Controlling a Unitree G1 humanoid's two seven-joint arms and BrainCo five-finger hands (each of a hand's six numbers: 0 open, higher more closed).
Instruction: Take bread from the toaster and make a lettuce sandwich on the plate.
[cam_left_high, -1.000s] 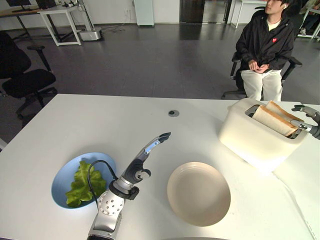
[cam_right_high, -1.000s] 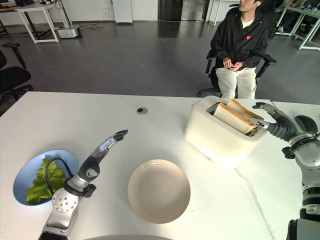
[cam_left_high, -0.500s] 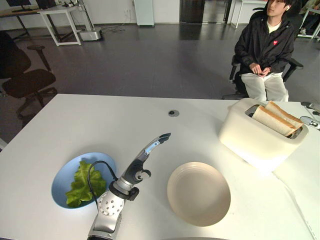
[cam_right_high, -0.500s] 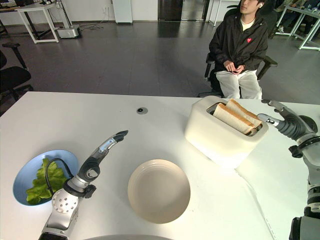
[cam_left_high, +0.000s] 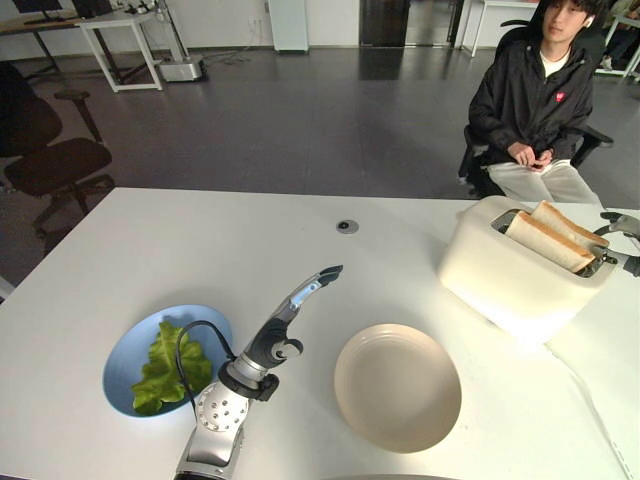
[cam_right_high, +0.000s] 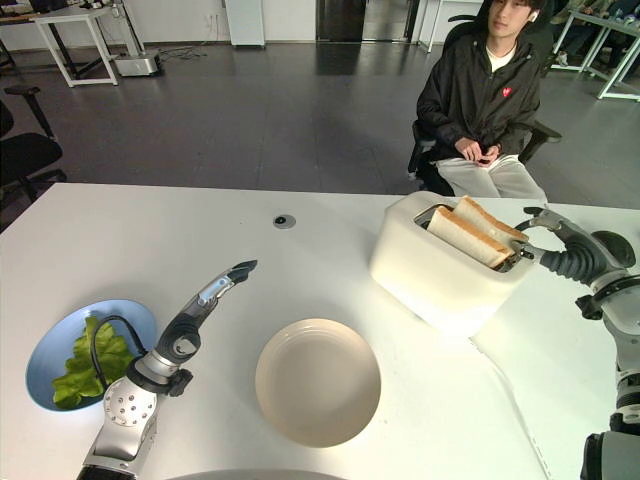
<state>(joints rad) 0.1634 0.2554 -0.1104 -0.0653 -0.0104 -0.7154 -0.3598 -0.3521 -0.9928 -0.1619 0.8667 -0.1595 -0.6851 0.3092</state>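
Note:
A white toaster (cam_right_high: 440, 275) stands at the right of the table with two bread slices (cam_right_high: 468, 234) sticking up from its slots. My right hand (cam_right_high: 558, 248) hovers open just beside the toaster's right end, fingertips near the bread but holding nothing. An empty beige plate (cam_left_high: 397, 387) lies in front of the toaster, near the table's front. A lettuce leaf (cam_left_high: 168, 366) rests on a blue plate (cam_left_high: 120, 352) at the front left. Between the two plates my left hand (cam_left_high: 288, 318) hangs above the table, fingers stretched out, open.
A small round grommet (cam_left_high: 347, 226) is set in the table's middle back. The toaster's cable (cam_left_high: 592, 402) runs along the table's right side toward the front. An office chair (cam_left_high: 45, 150) stands beyond the left edge.
My right hand drew back to the right from the bread, then came a little closer to the toaster's end again. The left arm, the plates and the lettuce stayed put.

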